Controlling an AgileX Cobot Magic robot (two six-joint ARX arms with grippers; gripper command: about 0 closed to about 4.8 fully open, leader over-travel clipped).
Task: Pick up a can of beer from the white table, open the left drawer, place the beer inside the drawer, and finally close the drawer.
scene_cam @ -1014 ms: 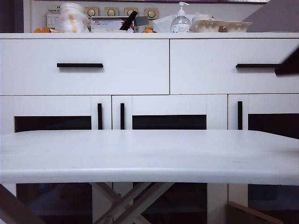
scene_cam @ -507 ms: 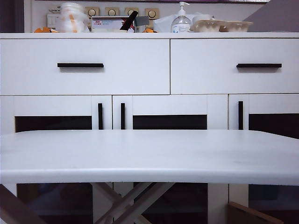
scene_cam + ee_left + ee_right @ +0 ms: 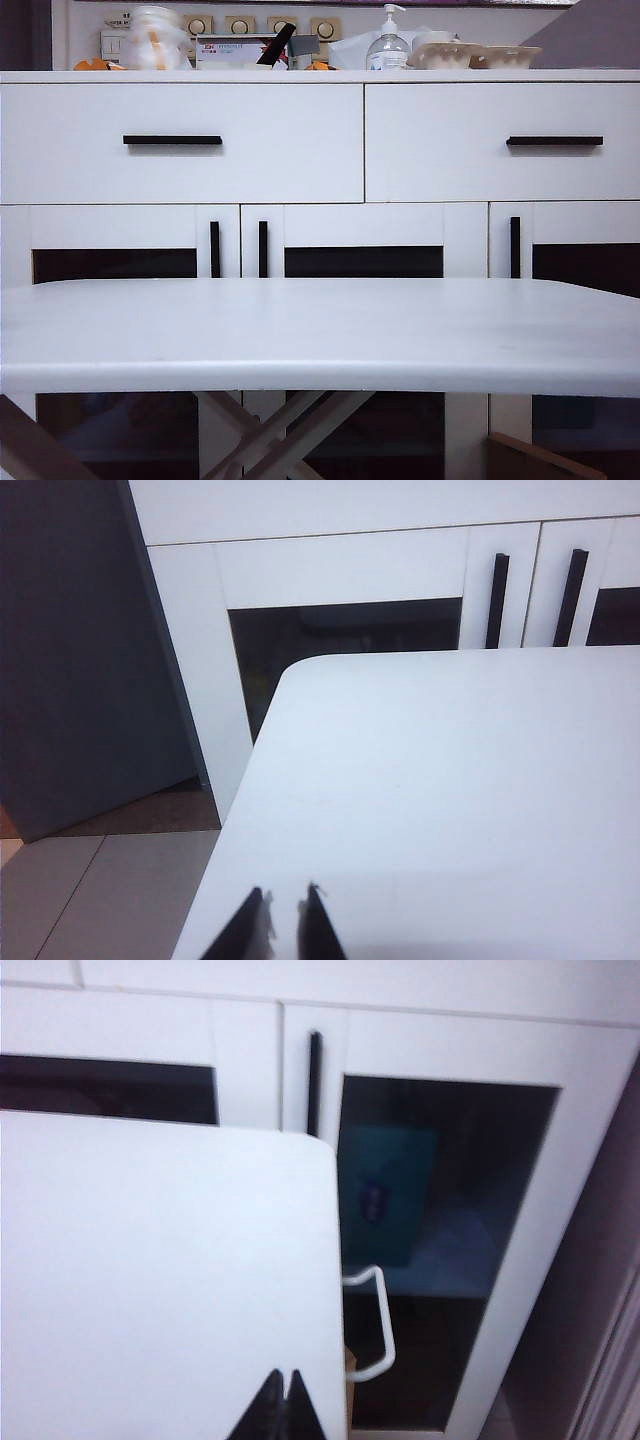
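The large white table (image 3: 320,330) has a smooth, matte flat top with a thick rounded front edge and softly rounded corners, and crossed grey-brown folding legs (image 3: 280,430) show beneath it in the exterior view. Behind it stands a white cabinet whose flat, plain left drawer (image 3: 180,145) sits flush and closed, carrying one short black horizontal bar handle (image 3: 172,140); the matching right drawer (image 3: 500,145) beside it is closed too. Below them are doors with slim vertical black handles (image 3: 214,249) and dark glass panels. On the cabinet top a clear plastic pump bottle (image 3: 387,45) stands among blurred clutter. The silver can of beer appears in none of the views, so where it is cannot be told. Neither arm shows in the exterior view. In the left wrist view the left gripper (image 3: 285,920) hangs above the table top close to its left side edge, its two thin dark fingers (image 3: 318,930) close together with a narrow slit between them and nothing clasped. In the right wrist view the right gripper (image 3: 283,1400) is poised above the table's opposite side edge, its dark pointed fingers (image 3: 268,1405) pressed together, empty; a white bent wire bracket (image 3: 375,1325) juts out beside the table edge.
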